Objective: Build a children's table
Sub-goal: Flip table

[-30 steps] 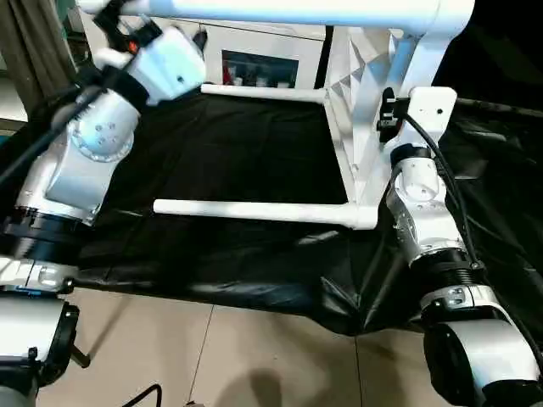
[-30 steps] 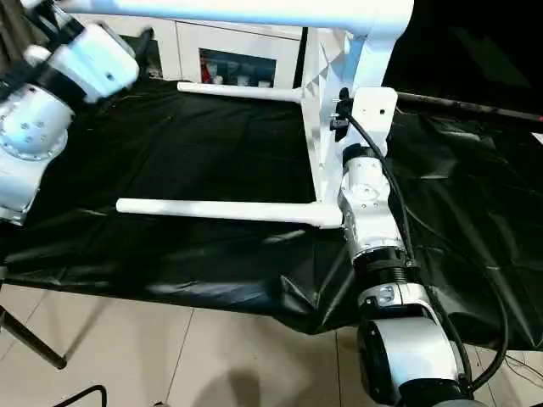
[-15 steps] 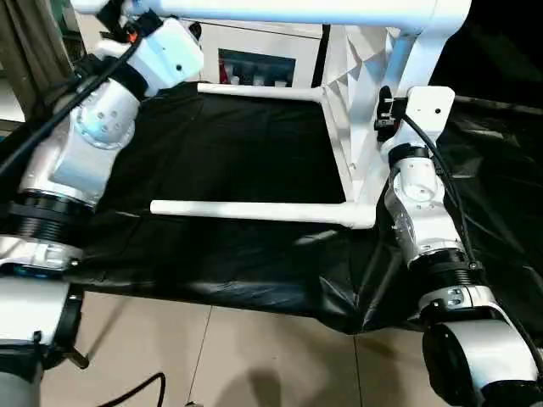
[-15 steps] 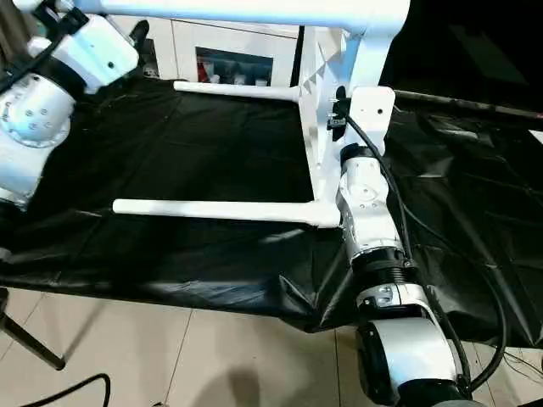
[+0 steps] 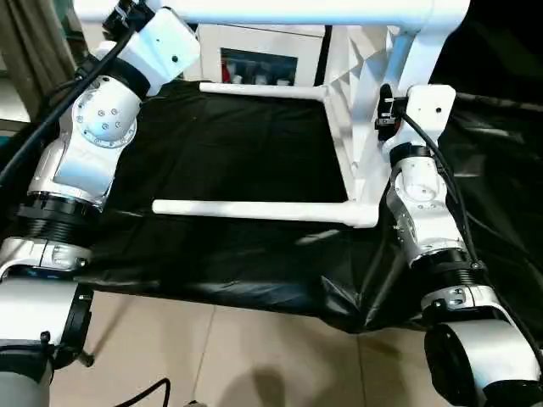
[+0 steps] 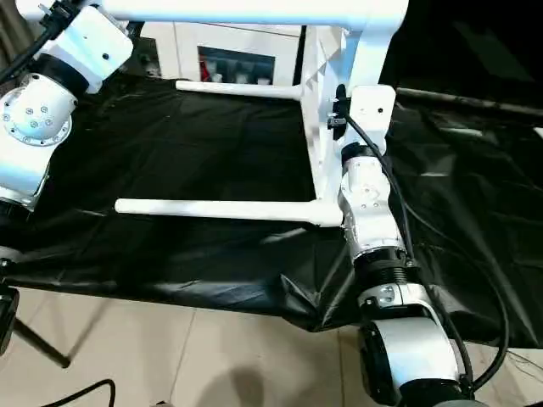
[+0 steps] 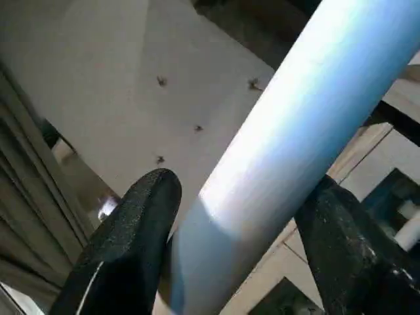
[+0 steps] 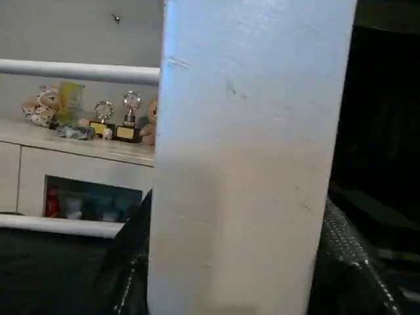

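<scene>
The children's table lies on its side on black cloth. Its white ribbed tabletop (image 5: pixel 356 93) stands upright, and three white legs point to the left. The top leg (image 5: pixel 297 12) runs along the upper edge, a second leg (image 5: pixel 254 209) lies low at the front, and a third leg (image 5: pixel 263 91) lies further back. My left gripper (image 7: pixel 239 187) is near the free end of the top leg, shut on it with a black finger (image 7: pixel 141 223) against each side. My right gripper (image 8: pixel 236 262) is shut on the tabletop's edge (image 8: pixel 249 164), also seen at the right gripper (image 5: pixel 387 110) from above.
A black cloth (image 5: pixel 237 144) covers the work surface and hangs over its front edge. A white glass-doored cabinet (image 5: pixel 259 61) with small toys stands behind. Tiled floor (image 5: pixel 254 356) lies in front. A cable (image 5: pixel 441 161) runs along my right forearm.
My left arm has shifted slightly and its fingers have closed in around the top leg. The right arm and the table have stayed put.
</scene>
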### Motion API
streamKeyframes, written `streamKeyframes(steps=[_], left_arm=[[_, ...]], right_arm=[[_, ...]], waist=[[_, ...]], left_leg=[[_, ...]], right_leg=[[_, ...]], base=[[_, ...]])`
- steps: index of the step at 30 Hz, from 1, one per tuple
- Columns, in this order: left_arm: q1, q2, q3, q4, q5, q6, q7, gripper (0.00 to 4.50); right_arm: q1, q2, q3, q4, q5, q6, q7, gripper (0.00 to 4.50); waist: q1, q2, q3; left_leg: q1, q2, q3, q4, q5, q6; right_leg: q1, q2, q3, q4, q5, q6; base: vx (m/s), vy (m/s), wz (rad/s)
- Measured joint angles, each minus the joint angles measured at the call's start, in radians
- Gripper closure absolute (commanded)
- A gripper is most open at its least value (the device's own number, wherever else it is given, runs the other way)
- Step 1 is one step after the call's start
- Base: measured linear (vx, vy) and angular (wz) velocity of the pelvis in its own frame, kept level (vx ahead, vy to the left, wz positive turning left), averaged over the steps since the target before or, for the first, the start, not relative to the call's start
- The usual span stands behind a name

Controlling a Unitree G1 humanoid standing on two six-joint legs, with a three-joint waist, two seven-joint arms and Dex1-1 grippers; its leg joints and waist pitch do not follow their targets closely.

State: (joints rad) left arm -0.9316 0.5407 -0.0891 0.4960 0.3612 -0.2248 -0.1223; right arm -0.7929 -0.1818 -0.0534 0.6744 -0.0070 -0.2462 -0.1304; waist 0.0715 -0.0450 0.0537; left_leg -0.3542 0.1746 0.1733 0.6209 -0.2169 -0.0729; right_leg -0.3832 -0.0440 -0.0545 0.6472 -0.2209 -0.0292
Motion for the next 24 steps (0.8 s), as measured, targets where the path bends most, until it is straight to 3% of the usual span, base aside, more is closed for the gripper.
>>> streamKeyframes(steps=[6,9,18,24], left_arm=[[0.024,-0.039,0.035,-0.041,-0.024,0.054,-0.002,1.79],[0.025,-0.048,0.057,-0.056,-0.053,0.074,-0.002,1.79],[0.068,-0.113,0.163,-0.138,-0.154,0.154,0.005,1.80],[0.147,-0.195,0.248,-0.261,-0.247,0.255,0.039,1.80]], right_arm=[[-0.034,-0.067,0.021,-0.005,-0.002,0.009,0.045,2.80],[-0.082,-0.104,0.029,-0.008,-0.011,0.021,0.080,2.80],[-0.241,-0.218,0.070,-0.041,-0.051,0.070,0.219,2.80],[-0.449,-0.283,0.125,0.048,-0.112,0.088,0.367,2.80]], waist=[[0.016,0.029,0.004],[0.020,0.036,0.002],[0.030,0.036,0.002],[0.020,0.032,0.005]], left_leg=[[-0.006,-0.001,0.002,-0.002,0.003,0.004],[-0.018,-0.001,0.002,-0.005,0.012,0.015],[-0.027,-0.002,0.002,-0.005,0.013,0.020],[-0.032,-0.001,0.005,-0.003,0.015,0.025]], right_leg=[[-0.006,-0.001,0.001,0.001,0.000,0.000],[-0.019,-0.001,0.000,0.003,0.000,0.000],[-0.025,-0.003,-0.002,0.002,0.000,0.000],[-0.026,-0.008,-0.008,0.002,0.000,0.000]], base=[[0.000,0.000,0.00],[0.000,0.000,0.00],[0.000,0.000,0.00],[0.000,0.000,0.00]])
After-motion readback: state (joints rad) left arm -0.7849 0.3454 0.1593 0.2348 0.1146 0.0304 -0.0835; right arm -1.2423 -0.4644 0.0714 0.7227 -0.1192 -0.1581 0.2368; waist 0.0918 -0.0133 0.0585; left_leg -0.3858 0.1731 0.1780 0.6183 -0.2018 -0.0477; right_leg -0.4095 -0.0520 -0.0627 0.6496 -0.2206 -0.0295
